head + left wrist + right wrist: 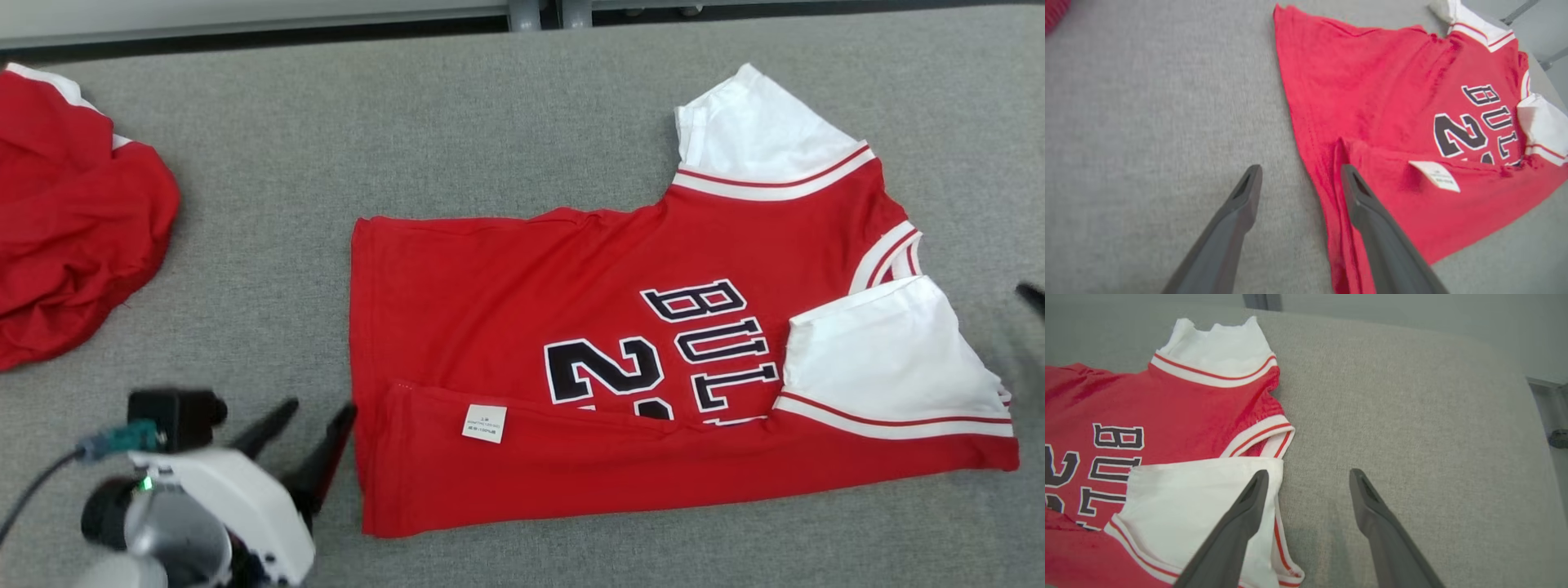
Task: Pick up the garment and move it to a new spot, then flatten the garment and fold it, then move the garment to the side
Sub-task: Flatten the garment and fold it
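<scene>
A red basketball jersey (522,310) with white sleeves and black lettering lies flat on the grey table, its near long edge folded over so a white label (484,424) shows. My left gripper (312,420) hovers open just left of the jersey's bottom hem, at the near corner. From the left wrist camera the same gripper (1300,179) straddles that hem (1327,196), empty. My right gripper (1308,482) is open too, above the table beside the white sleeve (1200,498); one fingertip (1030,296) shows at the head view's right edge.
A second red garment (73,220) lies crumpled at the table's left end. Bare grey tabletop (269,245) separates it from the jersey. Table legs (543,12) and floor show beyond the far edge; the table's right edge (1535,416) is well beyond my right gripper.
</scene>
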Motion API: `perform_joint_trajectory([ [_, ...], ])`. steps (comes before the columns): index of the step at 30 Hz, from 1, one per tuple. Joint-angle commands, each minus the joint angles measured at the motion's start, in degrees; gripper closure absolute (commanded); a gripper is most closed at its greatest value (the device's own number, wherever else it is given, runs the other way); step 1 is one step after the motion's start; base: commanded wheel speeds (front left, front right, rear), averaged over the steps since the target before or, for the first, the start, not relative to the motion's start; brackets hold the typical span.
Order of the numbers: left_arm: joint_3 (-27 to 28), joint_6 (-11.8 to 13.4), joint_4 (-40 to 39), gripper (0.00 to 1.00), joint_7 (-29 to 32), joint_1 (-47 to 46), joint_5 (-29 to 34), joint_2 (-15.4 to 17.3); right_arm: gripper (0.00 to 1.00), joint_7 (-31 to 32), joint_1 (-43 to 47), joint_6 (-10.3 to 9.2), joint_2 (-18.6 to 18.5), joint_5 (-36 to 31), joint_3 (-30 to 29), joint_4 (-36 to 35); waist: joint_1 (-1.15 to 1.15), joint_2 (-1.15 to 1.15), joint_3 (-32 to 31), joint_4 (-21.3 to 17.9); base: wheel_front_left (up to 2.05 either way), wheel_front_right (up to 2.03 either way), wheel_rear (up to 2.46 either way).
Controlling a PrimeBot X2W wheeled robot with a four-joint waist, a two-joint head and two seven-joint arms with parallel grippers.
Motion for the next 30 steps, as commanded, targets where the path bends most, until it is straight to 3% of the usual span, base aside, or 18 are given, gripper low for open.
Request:
perform_joint_trajectory([
  [1,0.9,0.6,-1.1,0.00,0.4,-4.2,1.1,0.3,0.00,0.1,-3.0,-0.01,-0.4,-1.0,-1.3,-0.9,0.00,0.00,2.2,0.1,0.00,0.00,0.00],
  [4,0.0,0.6,-0.7,0.00,2.9,-13.3,3.5,-0.6,0.00,2.6,-10.1,-0.01,0.0,-3.7,-2.5,-1.8,0.00,0.00,6.1,1.4,0.00,0.00,0.00],
  [7,-3.6,-0.7,6.0,0.00,6.8,-27.5,6.5,-4.8,0.00,8.0,-21.1,-0.01,2.9,-7.7,-0.2,0.5,0.00,0.00,10.8,3.4,0.00,0.00,0.00],
  [12,-8.4,-4.0,16.0,0.00,9.9,-38.8,8.9,-9.4,0.00,11.2,-32.6,-0.01,8.3,-12.4,5.4,7.3,0.00,0.00,13.7,5.6,0.00,0.00,0.00],
  [17,-11.3,-7.3,21.7,0.00,11.7,-43.3,9.2,-11.7,0.00,10.1,-40.2,-0.01,11.8,-14.6,9.6,13.9,0.00,0.00,15.5,7.0,0.00,0.00,0.00],
  [26,-14.0,-10.5,26.5,0.00,13.2,-46.6,8.3,-15.0,0.00,8.8,-49.7,-0.01,12.3,-15.1,14.9,21.7,0.00,0.00,18.0,9.8,0.00,0.00,0.00],
  [27,-14.3,-10.9,26.8,0.16,13.3,-46.7,7.9,-15.3,0.00,8.8,-50.3,-0.01,12.8,-14.5,15.4,22.3,0.00,0.00,18.1,10.0,0.00,0.00,0.00],
  [28,-14.3,-10.9,26.8,0.16,13.3,-46.7,7.9,-15.3,0.00,8.8,-50.3,-0.01,12.8,-14.5,15.4,22.3,0.00,0.00,18.1,10.0,0.00,0.00,0.00],
  [29,-14.6,-11.2,27.2,0.52,13.3,-46.6,7.7,-15.8,0.00,8.6,-50.7,-0.01,13.3,-13.9,16.0,22.9,0.00,0.00,18.1,10.1,0.00,0.00,0.00],
  [30,-14.9,-11.6,27.6,0.62,13.2,-46.4,7.4,-16.1,0.00,9.1,-50.8,-0.01,13.9,-12.9,16.8,23.4,0.00,0.00,18.1,10.2,0.00,0.00,0.00],
])
